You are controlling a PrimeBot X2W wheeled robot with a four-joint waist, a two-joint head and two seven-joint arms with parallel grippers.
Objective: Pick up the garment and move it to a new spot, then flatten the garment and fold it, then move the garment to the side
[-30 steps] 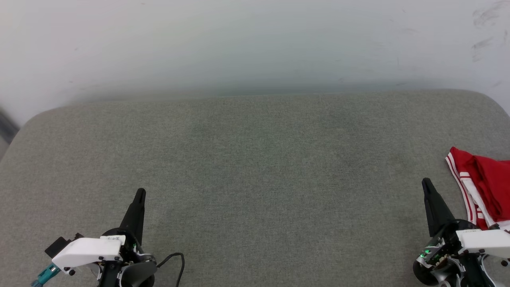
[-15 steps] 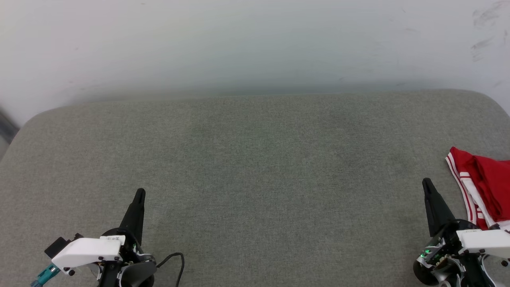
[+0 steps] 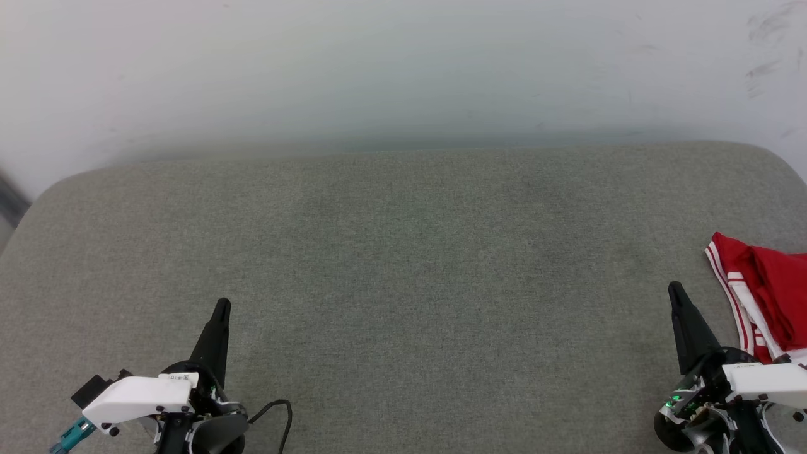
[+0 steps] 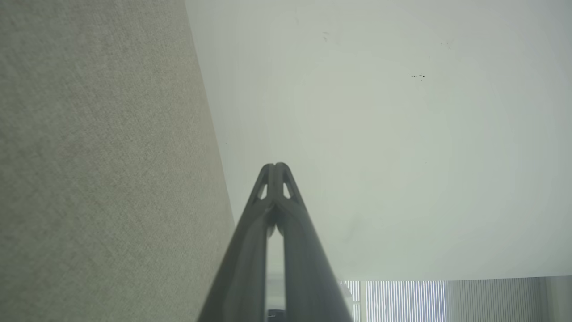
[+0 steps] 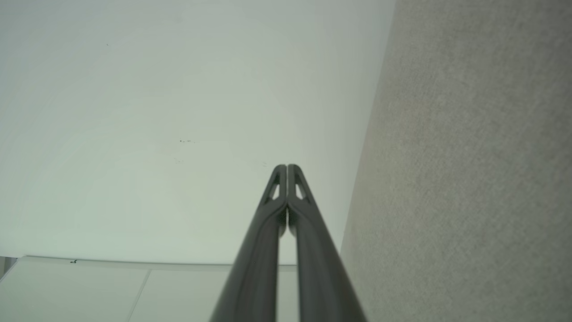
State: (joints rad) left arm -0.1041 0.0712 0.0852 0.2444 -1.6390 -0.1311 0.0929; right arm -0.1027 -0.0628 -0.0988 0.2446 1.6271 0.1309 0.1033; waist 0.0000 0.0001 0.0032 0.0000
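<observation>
The garment (image 3: 766, 296) lies folded just beside the closed right gripper (image 3: 674, 291).

Nothing has changed since a second ago (the garment (image 3: 770, 287) included).

no writing can be read. a small label (image 3: 179, 376) on the left gripper (image 3: 222, 304), near left, is too tiny to make out

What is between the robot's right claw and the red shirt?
Only bare gray cushion lies between the right gripper and the garment, in the head view.
</observation>
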